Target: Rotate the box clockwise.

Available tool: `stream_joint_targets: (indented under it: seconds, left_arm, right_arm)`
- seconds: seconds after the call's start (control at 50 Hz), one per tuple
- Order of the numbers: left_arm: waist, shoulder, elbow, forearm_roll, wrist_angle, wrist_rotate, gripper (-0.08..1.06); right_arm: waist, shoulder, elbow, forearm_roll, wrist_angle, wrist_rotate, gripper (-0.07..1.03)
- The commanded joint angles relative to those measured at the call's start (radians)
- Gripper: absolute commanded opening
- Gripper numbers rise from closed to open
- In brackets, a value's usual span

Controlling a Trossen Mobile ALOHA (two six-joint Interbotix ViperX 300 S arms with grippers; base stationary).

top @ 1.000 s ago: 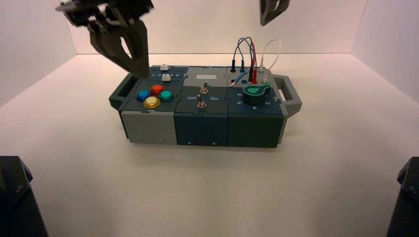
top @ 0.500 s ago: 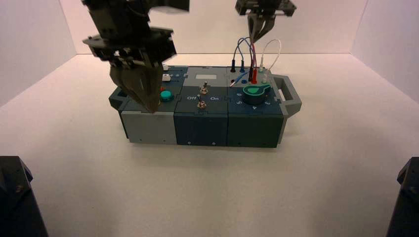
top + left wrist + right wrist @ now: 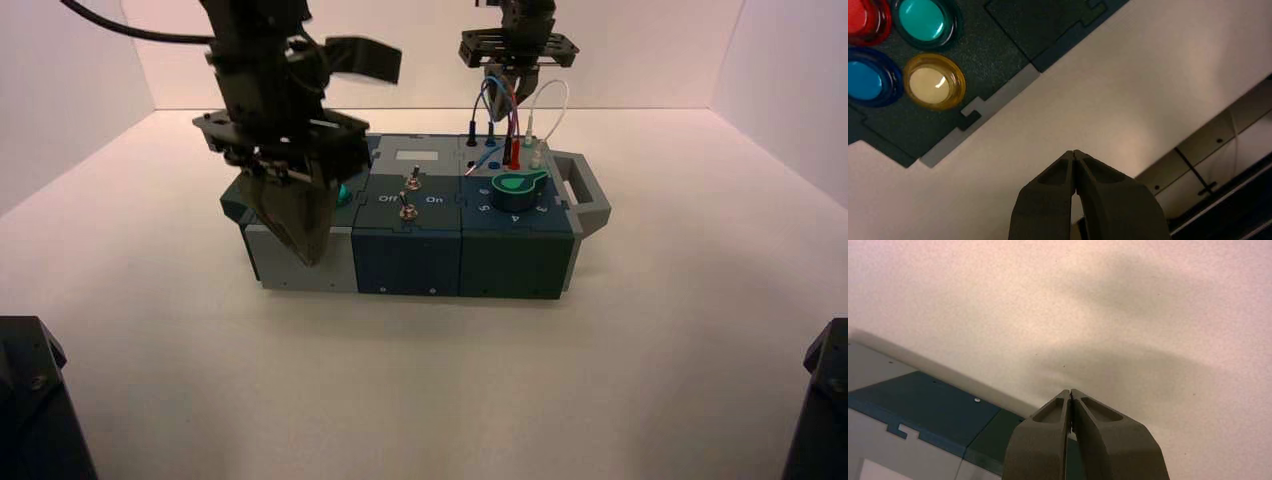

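High view: the box lies lengthwise left to right, apparently unrotated, my left gripper at its near left side, my right gripper beyond its far right side. Wrist views, left then right: each gripper's fingertips are pressed together, empty; the whole turn remains.

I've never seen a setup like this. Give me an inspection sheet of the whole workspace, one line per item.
Surface: pale tabletop, soft shadows on it.
Job's things: long teal and grey box with coloured buttons, toggle switches, green dial and end handles.
Clutter: nothing seen.
Grippers: left gripper, fingers shut, in front of the box's left part; right gripper, fingers shut, behind the box's right part. Neither holds anything.
Cables: plugged-in wires at the box's back right; black cable by the left arm.
Surroundings: pale walls.
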Motion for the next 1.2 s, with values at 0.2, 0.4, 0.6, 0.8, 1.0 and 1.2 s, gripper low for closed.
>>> stream_joint_targets:
  seconds: [0.2, 0.4, 0.6, 0.8, 1.0, 1.2]
  left_arm:
    - [-0.003, 0.095, -0.051, 0.021, -0.041, 0.005, -0.03]
    - [0.0, 0.141, -0.069, 0.034, -0.058, 0.005, -0.03]
    - [0.029, 0.164, -0.067, 0.048, -0.08, 0.005, -0.03]
    - [0.078, 0.169, -0.064, 0.072, -0.091, 0.005, -0.03]
    - [0.121, 0.169, -0.069, 0.095, -0.097, 0.005, -0.03]
    - [0.158, 0.169, -0.072, 0.101, -0.118, 0.003, -0.03]
  right_arm:
    - [0.006, -0.002, -0.028, 0.017, 0.021, -0.005, -0.02]
    - [0.021, 0.02, -0.025, 0.032, 0.051, -0.011, -0.02]
    - [0.052, 0.026, -0.023, 0.041, 0.084, -0.014, -0.02]
    - [0.06, 0.021, -0.012, 0.054, 0.107, -0.014, -0.02]
    - [0.06, 0.003, 0.017, 0.055, 0.109, -0.012, -0.02]
    - [0.06, -0.011, 0.051, 0.055, 0.126, -0.014, -0.02]
